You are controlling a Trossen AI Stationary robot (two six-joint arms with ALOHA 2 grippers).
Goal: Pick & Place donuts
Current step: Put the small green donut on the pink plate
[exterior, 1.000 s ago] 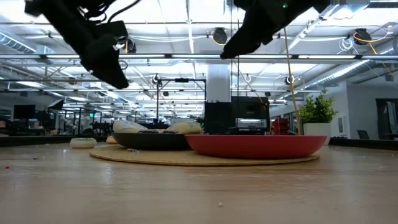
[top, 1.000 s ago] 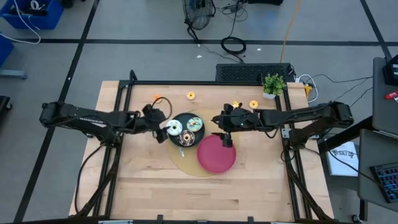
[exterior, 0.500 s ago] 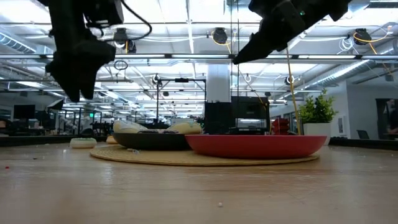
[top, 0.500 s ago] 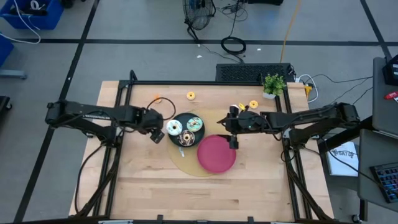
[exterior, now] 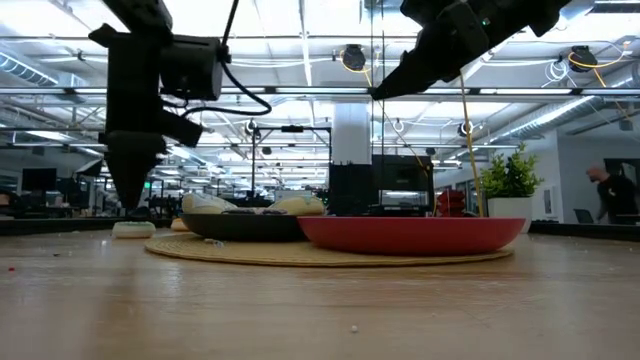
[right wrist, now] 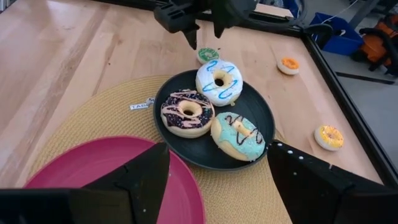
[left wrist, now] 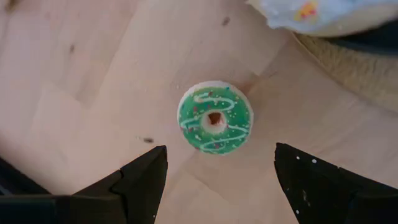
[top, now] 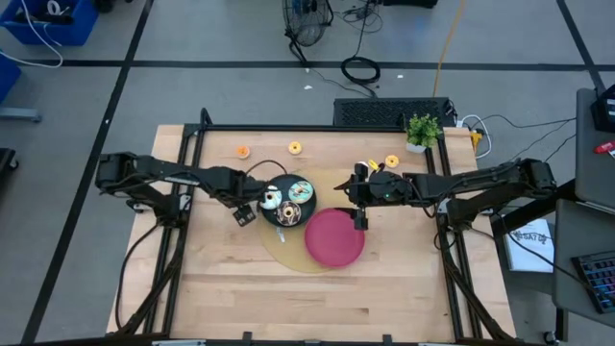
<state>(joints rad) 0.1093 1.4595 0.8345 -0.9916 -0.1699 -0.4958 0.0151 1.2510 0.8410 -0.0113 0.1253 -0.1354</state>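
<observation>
On the table [top: 404, 288], left fingers [left wrist: 146, 180] straddle a green donut [left wrist: 215, 121] beside the black plate [right wrist: 264, 112]

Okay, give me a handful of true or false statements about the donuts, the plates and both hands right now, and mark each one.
1. The black plate holds three donuts. True.
2. The red plate has a donut on it. False: nothing lies on it.
3. The green donut lies on the bare wood beside the black plate. True.
4. The left hand is shut on the green donut. False: it is open, poised over the donut with a finger on each side, not touching it.
5. The right hand is open near the red plate and holds nothing. True.
6. All the donuts are on the woven mat. False: the orange donut and others lie on the table off the mat.
</observation>
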